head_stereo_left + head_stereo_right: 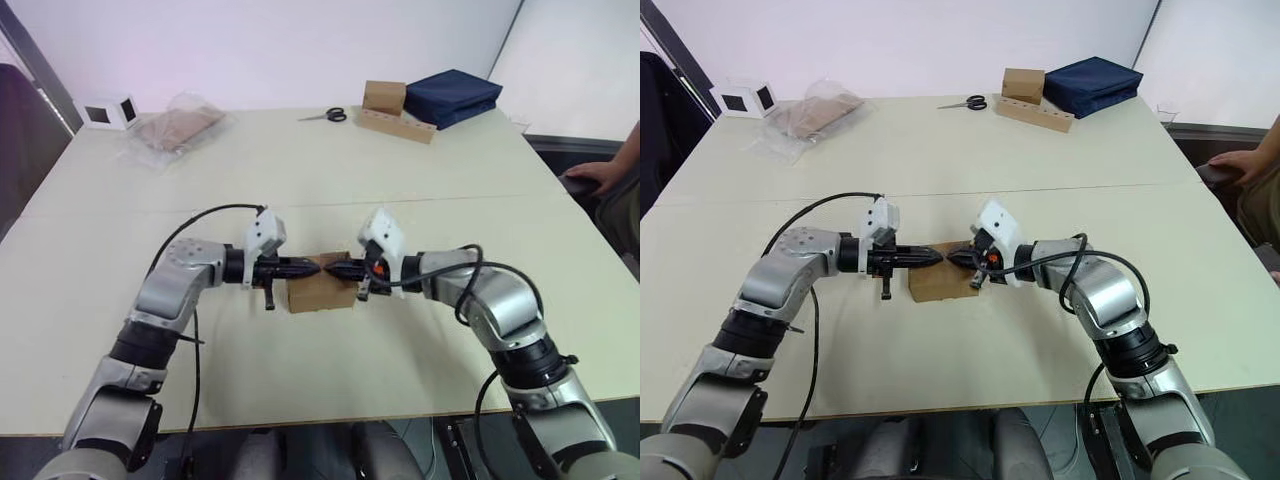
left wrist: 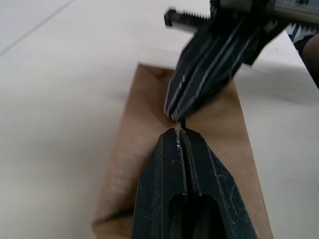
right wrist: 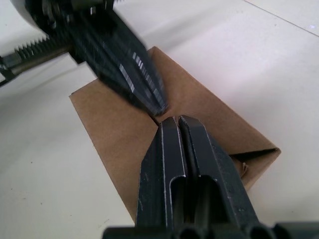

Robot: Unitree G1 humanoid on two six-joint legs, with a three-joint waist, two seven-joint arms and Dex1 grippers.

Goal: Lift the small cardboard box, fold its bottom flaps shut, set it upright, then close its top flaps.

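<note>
Below, small cardboard box [image 1: 318, 291] on table [image 1: 330, 190], left pincer [image 1: 312, 267] and right pincer [image 1: 332, 268] clenched, tips meeting above its top.

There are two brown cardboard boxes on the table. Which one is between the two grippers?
The small cardboard box near the robot, where the left gripper and right gripper meet above it. The other box stands far away beside the blue bag.

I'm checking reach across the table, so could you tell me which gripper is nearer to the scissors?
Right, narrowly. The scissors lie at the far edge, just right of centre. Both shut grippers meet tip to tip over the box: right gripper beside left gripper.
</note>
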